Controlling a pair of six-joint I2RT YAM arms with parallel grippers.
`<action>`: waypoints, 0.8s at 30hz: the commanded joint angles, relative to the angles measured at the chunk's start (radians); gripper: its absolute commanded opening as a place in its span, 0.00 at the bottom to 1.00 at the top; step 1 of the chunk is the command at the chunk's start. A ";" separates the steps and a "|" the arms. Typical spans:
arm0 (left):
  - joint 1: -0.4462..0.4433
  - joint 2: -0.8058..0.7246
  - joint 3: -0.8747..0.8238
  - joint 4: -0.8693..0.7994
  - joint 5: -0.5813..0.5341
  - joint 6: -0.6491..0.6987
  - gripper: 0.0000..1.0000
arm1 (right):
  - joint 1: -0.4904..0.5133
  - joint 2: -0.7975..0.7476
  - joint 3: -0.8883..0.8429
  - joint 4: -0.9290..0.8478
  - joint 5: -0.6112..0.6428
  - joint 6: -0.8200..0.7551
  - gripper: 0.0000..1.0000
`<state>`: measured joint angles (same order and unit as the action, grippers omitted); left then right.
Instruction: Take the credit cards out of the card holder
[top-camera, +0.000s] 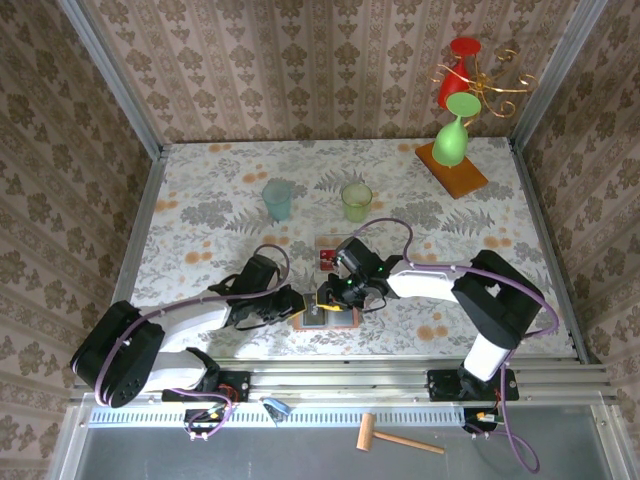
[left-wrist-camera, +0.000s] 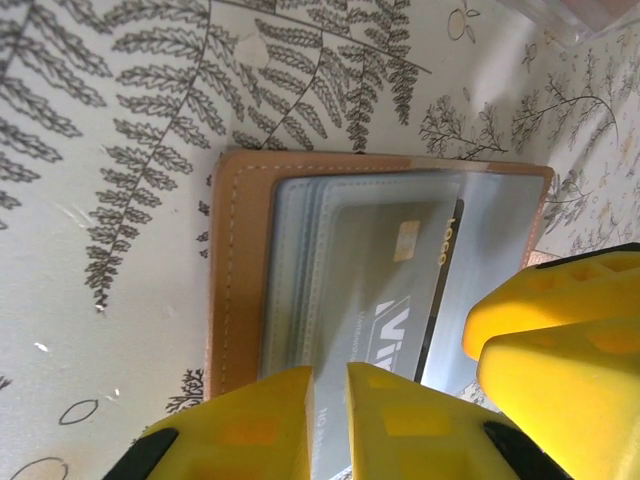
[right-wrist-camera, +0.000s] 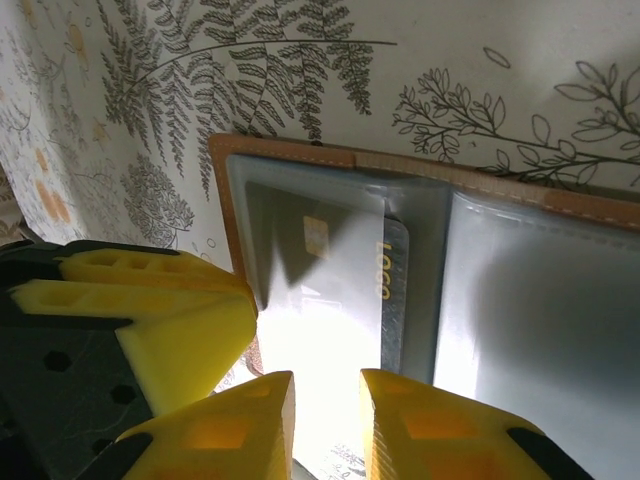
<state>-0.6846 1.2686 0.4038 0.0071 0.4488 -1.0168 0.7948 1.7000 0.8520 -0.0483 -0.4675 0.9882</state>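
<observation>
The tan card holder (top-camera: 330, 319) lies open on the table near the front edge, its grey-blue pockets (left-wrist-camera: 300, 250) facing up. A dark grey credit card (left-wrist-camera: 385, 270) with a gold chip sits in the left pocket, its near end lying within the holder's edge; glare washes over the credit card (right-wrist-camera: 330, 270). My left gripper (left-wrist-camera: 330, 375) hovers over the card's near end, fingers narrowly apart, nothing pinched. My right gripper (right-wrist-camera: 328, 378) stands just right of it, slightly wider, also over the card. The two meet at the holder, left gripper (top-camera: 303, 303) and right gripper (top-camera: 337, 294).
A small clear tray (top-camera: 328, 252) with something red in it sits just behind the holder. Farther back stand a blue cup (top-camera: 277, 198) and a green cup (top-camera: 356, 201). A wooden base (top-camera: 452, 168) with green and red glasses is at the back right.
</observation>
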 joint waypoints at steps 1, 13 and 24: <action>0.007 0.006 -0.017 0.013 0.007 0.012 0.17 | 0.009 0.021 0.027 0.015 -0.023 0.011 0.24; 0.011 0.015 -0.022 0.017 0.007 0.012 0.16 | 0.015 0.050 0.025 0.016 -0.022 0.010 0.28; 0.010 0.015 -0.023 0.016 0.008 0.010 0.16 | 0.015 0.033 0.040 -0.086 0.034 -0.040 0.30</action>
<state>-0.6788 1.2705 0.3923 0.0200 0.4488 -1.0168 0.8032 1.7317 0.8688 -0.0723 -0.4713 0.9779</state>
